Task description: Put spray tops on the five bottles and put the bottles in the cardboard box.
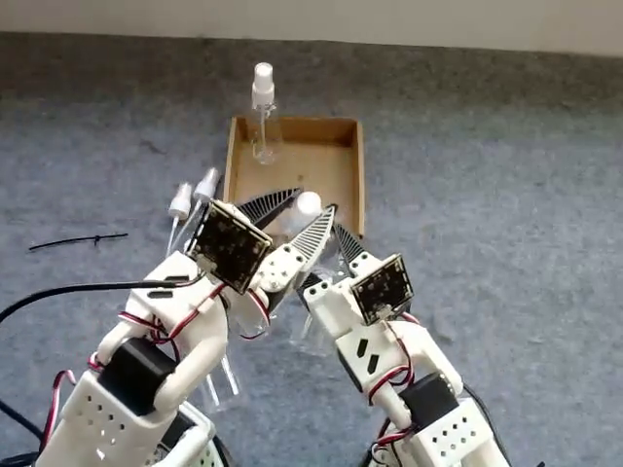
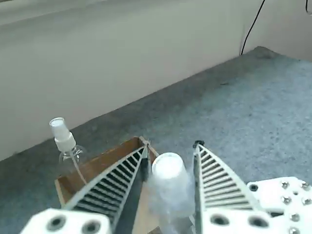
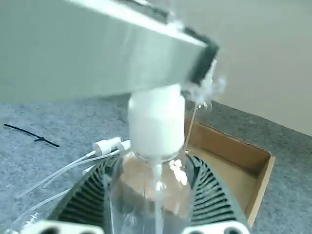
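White plastic spray top (image 2: 168,170) sits on the neck of a clear plastic bottle (image 3: 151,200), just in front of the brown cardboard box (image 1: 357,175). The left pincer (image 2: 170,145) is opening around the top, and the right pincer (image 3: 152,170) clasps the bottle's body. The step looks like seating this top. Next it likely needs twisting home, then a lift into the box beside the capped bottle (image 1: 263,122) there.

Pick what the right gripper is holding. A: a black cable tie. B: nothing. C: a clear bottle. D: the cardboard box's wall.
C: in the right wrist view the right gripper is shut on a clear bottle that has a white spray top on its neck.
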